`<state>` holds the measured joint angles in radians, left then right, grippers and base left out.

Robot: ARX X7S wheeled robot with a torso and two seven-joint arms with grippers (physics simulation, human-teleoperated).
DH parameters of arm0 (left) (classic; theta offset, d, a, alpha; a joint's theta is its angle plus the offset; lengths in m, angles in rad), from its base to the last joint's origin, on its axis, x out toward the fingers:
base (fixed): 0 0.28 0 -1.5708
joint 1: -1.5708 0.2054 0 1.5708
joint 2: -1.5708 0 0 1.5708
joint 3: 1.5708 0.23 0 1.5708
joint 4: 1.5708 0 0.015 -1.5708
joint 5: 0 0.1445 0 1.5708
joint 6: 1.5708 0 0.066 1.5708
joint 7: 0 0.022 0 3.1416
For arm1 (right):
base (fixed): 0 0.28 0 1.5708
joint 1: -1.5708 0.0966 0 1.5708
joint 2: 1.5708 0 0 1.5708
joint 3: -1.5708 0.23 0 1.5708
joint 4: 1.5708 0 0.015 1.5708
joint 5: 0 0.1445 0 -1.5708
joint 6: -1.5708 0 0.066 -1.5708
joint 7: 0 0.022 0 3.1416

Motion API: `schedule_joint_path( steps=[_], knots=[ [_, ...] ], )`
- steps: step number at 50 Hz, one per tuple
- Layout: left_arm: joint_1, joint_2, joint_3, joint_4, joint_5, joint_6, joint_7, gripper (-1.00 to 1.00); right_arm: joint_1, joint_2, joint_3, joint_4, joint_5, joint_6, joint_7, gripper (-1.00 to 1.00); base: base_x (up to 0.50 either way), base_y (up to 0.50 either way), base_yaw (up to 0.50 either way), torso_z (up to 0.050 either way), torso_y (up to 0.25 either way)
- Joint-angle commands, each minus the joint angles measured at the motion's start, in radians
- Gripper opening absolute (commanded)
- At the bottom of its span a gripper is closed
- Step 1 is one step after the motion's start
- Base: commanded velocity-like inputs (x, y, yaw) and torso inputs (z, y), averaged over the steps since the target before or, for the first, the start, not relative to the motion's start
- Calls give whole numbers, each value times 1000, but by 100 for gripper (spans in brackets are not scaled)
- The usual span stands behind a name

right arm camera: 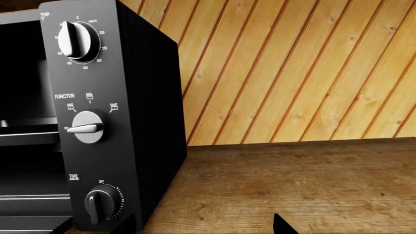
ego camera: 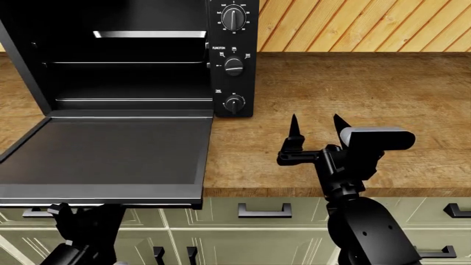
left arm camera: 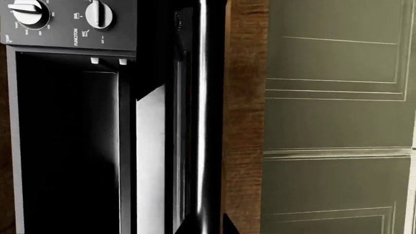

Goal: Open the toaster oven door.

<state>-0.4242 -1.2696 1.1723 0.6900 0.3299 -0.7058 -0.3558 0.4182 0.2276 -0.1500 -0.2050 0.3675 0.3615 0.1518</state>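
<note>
The black toaster oven (ego camera: 231, 55) stands at the back left of the wooden counter, and its dark cavity shows. Its door (ego camera: 110, 152) hangs fully down, lying flat out over the counter's front edge. In the left wrist view, the door's shiny bar handle (left arm camera: 204, 122) runs between the two fingertips of my left gripper (left arm camera: 208, 226), which close against its sides. In the head view, my left gripper (ego camera: 74, 212) sits under the door's front edge. My right gripper (ego camera: 315, 130) is open and empty above the counter, right of the control strip (right arm camera: 85, 127).
The wooden counter (ego camera: 353, 110) stretches to the right of the oven, with a plank wall (right arm camera: 293, 73) behind it. Pale green cabinet doors (ego camera: 265, 221) with black handles run below the counter edge and also show in the left wrist view (left arm camera: 338, 122).
</note>
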Motion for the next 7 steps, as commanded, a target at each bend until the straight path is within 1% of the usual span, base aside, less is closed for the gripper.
schedule_joint_path(
  steps=[1, 7],
  knots=[
    [262, 46, 225, 52, -383, 135, 228, -100, -1, 1, -5, -1, 3, -2, 5, 100, 0, -6, -7, 0, 0],
    [266, 47, 229, 50, -385, 137, 226, -100, -1, 4, -7, -4, 5, 0, 8, 100, -2, -6, -5, 0, 0]
  ],
)
